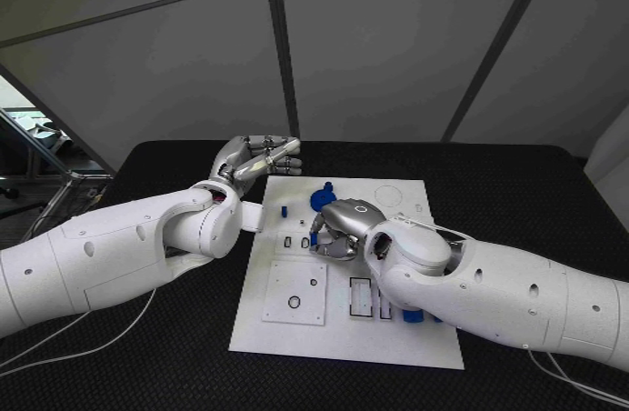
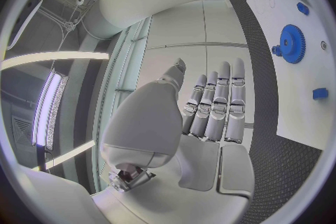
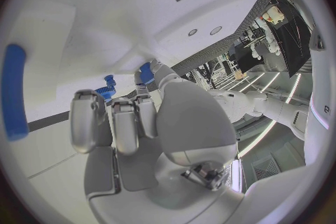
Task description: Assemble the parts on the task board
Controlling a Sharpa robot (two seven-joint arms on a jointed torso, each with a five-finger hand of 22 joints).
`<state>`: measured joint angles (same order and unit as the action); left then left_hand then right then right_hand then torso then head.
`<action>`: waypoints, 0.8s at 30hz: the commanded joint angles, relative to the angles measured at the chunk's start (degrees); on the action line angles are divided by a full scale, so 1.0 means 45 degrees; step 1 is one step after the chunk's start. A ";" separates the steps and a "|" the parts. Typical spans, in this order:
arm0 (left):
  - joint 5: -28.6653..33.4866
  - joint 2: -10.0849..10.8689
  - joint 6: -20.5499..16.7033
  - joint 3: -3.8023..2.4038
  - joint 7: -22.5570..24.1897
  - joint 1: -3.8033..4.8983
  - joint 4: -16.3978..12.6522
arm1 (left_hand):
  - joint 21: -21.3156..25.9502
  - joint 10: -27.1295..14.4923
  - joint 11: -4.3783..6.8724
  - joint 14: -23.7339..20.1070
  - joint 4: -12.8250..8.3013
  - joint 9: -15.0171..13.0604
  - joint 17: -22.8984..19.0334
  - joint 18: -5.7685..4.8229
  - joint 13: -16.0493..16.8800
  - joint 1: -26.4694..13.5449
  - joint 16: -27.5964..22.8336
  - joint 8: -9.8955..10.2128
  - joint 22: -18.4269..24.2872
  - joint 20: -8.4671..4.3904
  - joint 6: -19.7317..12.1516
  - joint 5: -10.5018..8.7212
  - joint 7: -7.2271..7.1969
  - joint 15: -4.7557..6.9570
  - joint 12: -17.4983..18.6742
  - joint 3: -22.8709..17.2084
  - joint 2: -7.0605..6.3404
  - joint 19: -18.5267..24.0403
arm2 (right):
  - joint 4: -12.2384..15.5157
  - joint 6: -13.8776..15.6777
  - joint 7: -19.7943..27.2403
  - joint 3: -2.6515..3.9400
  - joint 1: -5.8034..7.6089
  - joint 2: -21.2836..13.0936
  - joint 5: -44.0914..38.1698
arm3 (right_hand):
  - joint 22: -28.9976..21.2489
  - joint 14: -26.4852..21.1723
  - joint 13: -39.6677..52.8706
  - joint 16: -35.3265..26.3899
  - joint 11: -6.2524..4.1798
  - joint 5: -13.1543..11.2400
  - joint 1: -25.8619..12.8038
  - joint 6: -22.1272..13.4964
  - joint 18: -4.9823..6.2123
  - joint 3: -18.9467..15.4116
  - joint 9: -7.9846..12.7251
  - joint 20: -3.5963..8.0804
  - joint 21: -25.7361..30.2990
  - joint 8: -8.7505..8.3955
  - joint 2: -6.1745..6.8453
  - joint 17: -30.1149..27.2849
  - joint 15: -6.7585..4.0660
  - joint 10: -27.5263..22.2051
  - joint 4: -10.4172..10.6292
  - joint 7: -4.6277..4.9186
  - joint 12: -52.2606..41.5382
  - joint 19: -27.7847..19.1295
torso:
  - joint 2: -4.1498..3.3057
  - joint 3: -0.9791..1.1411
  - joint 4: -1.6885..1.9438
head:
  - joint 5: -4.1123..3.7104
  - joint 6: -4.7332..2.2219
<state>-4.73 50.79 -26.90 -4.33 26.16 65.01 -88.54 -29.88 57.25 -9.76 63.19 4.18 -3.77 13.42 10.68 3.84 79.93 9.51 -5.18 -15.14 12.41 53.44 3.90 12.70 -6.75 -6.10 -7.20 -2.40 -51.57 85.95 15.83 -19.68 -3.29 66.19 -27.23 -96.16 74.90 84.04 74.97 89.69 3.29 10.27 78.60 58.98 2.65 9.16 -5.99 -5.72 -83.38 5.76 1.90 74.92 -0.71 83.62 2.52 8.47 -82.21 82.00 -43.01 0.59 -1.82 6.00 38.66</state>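
Note:
The white task board point(image 1: 344, 325) lies in the middle of the black table. A blue gear point(image 1: 324, 195) point(image 2: 291, 43) stands near its far end, with a small blue part point(image 1: 284, 211) point(image 2: 320, 93) to its left. My right hand point(image 1: 338, 229) point(image 3: 133, 117) hovers low over the board's middle with its fingers curled in, and a small blue part point(image 3: 145, 73) point(image 1: 314, 239) sits pinched at the tips of thumb and finger. My left hand point(image 1: 255, 161) point(image 2: 210, 109) is raised beside the board's far left corner, fingers straight and holding nothing.
Another blue part point(image 1: 413, 315) lies near the board's right edge, half hidden under my right forearm. A long blue part point(image 3: 14, 92) lies on the board close to the right hand. Rectangular slots point(image 1: 365, 295) and a raised plate point(image 1: 296, 288) fill the board's near half.

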 commanded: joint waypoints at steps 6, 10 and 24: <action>-0.0062 -0.0002 0.0142 -0.0012 0.0018 0.0025 0.0000 | -0.0067 -0.0017 -0.0073 -0.0022 -0.0057 0.0006 0.0013 -0.0101 -0.0003 0.0015 -0.0074 0.0087 -0.0018 0.0033 -0.0002 -0.0047 0.0108 -0.0024 0.0088 0.0007 0.0083 0.0085 | -0.0040 -0.0322 -0.0157 -0.0043 -0.0025 -0.0013 -0.0062 | 0.0341 0.1325 0.1372 0.0068 0.0185 -0.0272 -0.0313 -0.0428 0.0074 -0.0066 0.0023 -0.0093 0.0148 -0.0203 0.0292 0.3351 0.0161 -0.0207 0.0233 0.0118 0.0249 -0.0126 | 0.0000 0.0001 0.0005 | 0.0007 0.0014; -0.0062 -0.0003 0.0152 -0.0012 0.0010 0.0025 0.0001 | -0.0067 -0.0017 -0.0073 -0.0022 -0.0057 0.0006 0.0013 -0.0101 -0.0003 0.0015 -0.0074 0.0087 -0.0018 0.0033 -0.0002 -0.0047 0.0108 -0.0024 0.0088 0.0007 0.0083 0.0085 | -0.0048 -0.0241 -0.0174 -0.0043 -0.0025 -0.0018 -0.0062 | 0.0273 0.1325 0.1198 0.0068 0.0228 -0.0599 -0.0541 -0.0625 0.0090 -0.0152 0.0010 -0.0142 0.0196 -0.0239 0.0412 0.3351 0.0201 -0.0367 0.0408 0.0153 0.0423 -0.0166 | -0.0002 0.0001 -0.0001 | 0.0015 0.0008; -0.0062 -0.0016 0.0178 -0.0012 -0.0016 0.0025 0.0004 | -0.0089 -0.0032 -0.0082 -0.0032 -0.0063 0.0005 0.0035 -0.0101 -0.0004 -0.0011 -0.0095 0.0107 -0.0033 0.0040 -0.0006 -0.0047 0.0117 -0.0031 0.0104 0.0003 0.0103 0.0114 | -0.0064 0.0048 -0.0189 -0.0043 -0.0024 -0.0016 0.0126 | 0.0022 0.1323 0.0542 0.0066 0.0374 -0.0666 -0.1025 -0.1408 0.0143 -0.0532 -0.0023 -0.0249 0.0371 -0.0327 0.0797 0.3345 0.0319 -0.0942 0.0997 0.0307 0.1043 -0.0316 | 0.0003 0.0001 0.0009 | -0.0003 0.0020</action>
<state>-4.73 50.75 -26.79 -4.33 26.04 65.01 -88.46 -30.10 57.25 -9.76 63.19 4.18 -3.77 13.52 10.68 3.85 79.93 9.28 -4.88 -15.24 12.62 53.44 3.90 12.70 -6.75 -5.73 -7.20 -2.40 -51.37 85.80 15.89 -20.03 -3.37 66.13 -27.24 -96.12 74.90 83.85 74.97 89.69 5.04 6.96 74.35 52.96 2.65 6.93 -6.15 -6.75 -81.86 4.44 5.53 74.91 0.36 79.80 6.79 9.82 -77.65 80.98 -43.01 0.60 -1.82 6.01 38.74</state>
